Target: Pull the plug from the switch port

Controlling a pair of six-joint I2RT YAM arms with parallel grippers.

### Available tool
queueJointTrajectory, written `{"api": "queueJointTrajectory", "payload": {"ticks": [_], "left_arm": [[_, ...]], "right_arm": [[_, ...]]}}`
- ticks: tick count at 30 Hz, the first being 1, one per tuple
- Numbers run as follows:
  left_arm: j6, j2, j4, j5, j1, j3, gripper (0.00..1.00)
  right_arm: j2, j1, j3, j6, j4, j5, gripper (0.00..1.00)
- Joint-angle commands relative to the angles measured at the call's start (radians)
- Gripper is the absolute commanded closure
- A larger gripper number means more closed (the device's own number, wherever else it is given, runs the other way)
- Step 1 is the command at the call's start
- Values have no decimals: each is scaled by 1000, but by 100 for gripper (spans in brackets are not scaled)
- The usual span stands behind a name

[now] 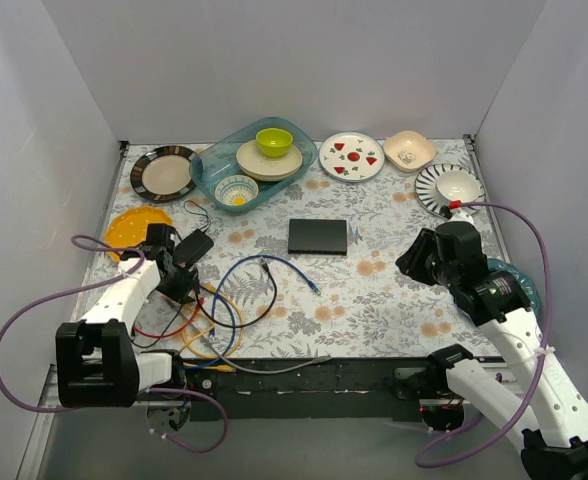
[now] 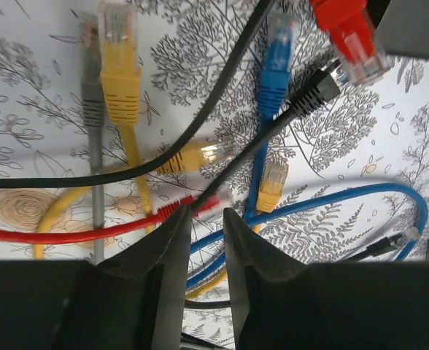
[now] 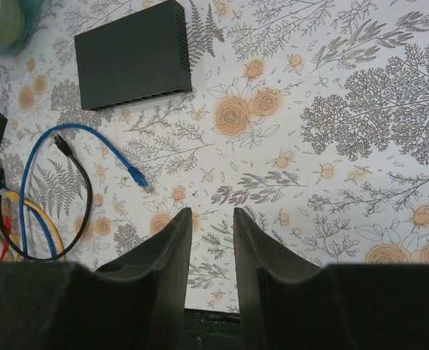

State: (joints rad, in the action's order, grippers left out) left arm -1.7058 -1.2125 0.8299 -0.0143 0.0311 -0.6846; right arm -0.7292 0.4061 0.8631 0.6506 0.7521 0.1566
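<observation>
The switch [image 1: 317, 236] is a flat black box lying mid-table; it also shows in the right wrist view [image 3: 130, 55]. No cable is seen in its sockets. A blue cable's plug [image 1: 314, 288] lies loose on the cloth in front of it, also in the right wrist view [image 3: 138, 177]. My left gripper [image 1: 179, 285] hangs open over a tangle of cables at the left; in its own view [image 2: 207, 213] nothing is between the fingers. My right gripper [image 1: 411, 262] is open and empty, right of the switch, over bare cloth [image 3: 211, 215].
Loose red [image 2: 346, 36], yellow [image 2: 120, 44], blue [image 2: 276, 51], grey and black [image 2: 317, 87] plugs lie under the left gripper. A black adapter block [image 1: 194, 245] sits beside it. A teal tray [image 1: 209, 172] with bowls and several plates stand along the back; an orange plate [image 1: 129, 228] lies left.
</observation>
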Motion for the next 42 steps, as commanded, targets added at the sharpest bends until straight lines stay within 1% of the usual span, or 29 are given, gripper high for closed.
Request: {"api": "queueJointTrajectory", "payload": {"ticks": [1, 3, 4, 6, 9, 10, 11, 12, 13, 14, 15, 16, 18, 19, 20, 22, 23, 27, 30, 32, 33, 34, 35, 36, 37, 38, 39, 41, 42], "left_arm": [[66, -10, 69, -13, -30, -120, 80], [89, -7, 48, 13, -30, -208, 81], [100, -2, 19, 61, -30, -233, 82], [110, 7, -7, 66, 4, -309, 82], [112, 48, -110, 27, 172, -354, 80], [106, 56, -185, 27, 290, -352, 80], [98, 51, -208, 27, 350, -348, 79], [86, 36, -216, 27, 409, -349, 80], [83, -19, -207, 28, 515, -351, 80], [78, -45, -203, 27, 571, -346, 80], [69, -67, -201, -13, 628, -336, 81], [60, -103, -201, -62, 729, -311, 82], [41, -137, -207, -96, 811, -287, 84], [31, -159, -184, -114, 869, -283, 84], [26, -218, -166, -142, 891, -289, 85], [18, -272, -118, -157, 930, -294, 87], [12, -319, -103, -170, 935, -290, 88], [-26, -367, -81, -168, 937, -231, 90], [-89, -390, -38, -185, 908, -181, 89], [-106, -403, -25, -173, 842, -139, 87], [-100, -410, -31, -136, 813, -86, 86], [-97, -418, -46, -109, 743, -64, 86], [-95, -426, -46, -89, 706, -44, 90], [-119, -429, -35, -87, 643, -11, 93], [-130, -426, -9, -88, 612, 3, 95], [-138, -417, -5, -88, 580, 20, 97], [-152, -400, -3, -84, 517, 37, 97], [-161, -320, -8, -62, 440, 94, 97], [-160, -288, -11, -50, 356, 114, 96]], "right_arm": [[-4, -3, 5, -22, -40, -11, 63], [4, -4, 10, -32, -43, -11, 63], [7, -4, 11, -34, -46, -11, 63], [13, -4, 8, -40, -60, -9, 63], [11, -4, 5, -46, -77, -20, 63], [8, -4, 1, -48, -80, -28, 63], [4, -4, -1, -48, -83, -29, 63], [-7, -4, -4, -46, -88, -34, 63], [-10, -4, -6, -48, -91, -35, 64], [-16, -4, -7, -48, -92, -38, 64], [-21, -4, -10, -48, -97, -40, 64], [-22, -4, -13, -48, -99, -42, 64], [-27, -4, -21, -48, -106, -40, 64], [-27, -6, -25, -48, -114, -42, 64], [-32, -4, -32, -45, -117, -48, 64], [-39, -4, -38, -40, -128, -57, 64], [-44, -4, -42, -34, -132, -61, 64], [-58, -4, -47, -31, -142, -66, 64], [-61, -4, -45, -32, -146, -60, 64], [-64, -4, -49, -34, -148, -51, 64], [-62, -4, -52, -35, -148, -52, 64], [-64, -4, -53, -35, -149, -48, 64], [-64, -4, -56, -37, -151, -45, 64], [-65, -4, -59, -39, -154, -43, 64], [-65, -4, -65, -39, -154, -35, 64], [-64, -4, -67, -40, -154, -31, 64], [-65, -4, -70, -42, -155, -29, 64], [-64, -4, -78, -43, -157, -28, 64], [-62, -6, -79, -43, -155, -29, 64]]}}
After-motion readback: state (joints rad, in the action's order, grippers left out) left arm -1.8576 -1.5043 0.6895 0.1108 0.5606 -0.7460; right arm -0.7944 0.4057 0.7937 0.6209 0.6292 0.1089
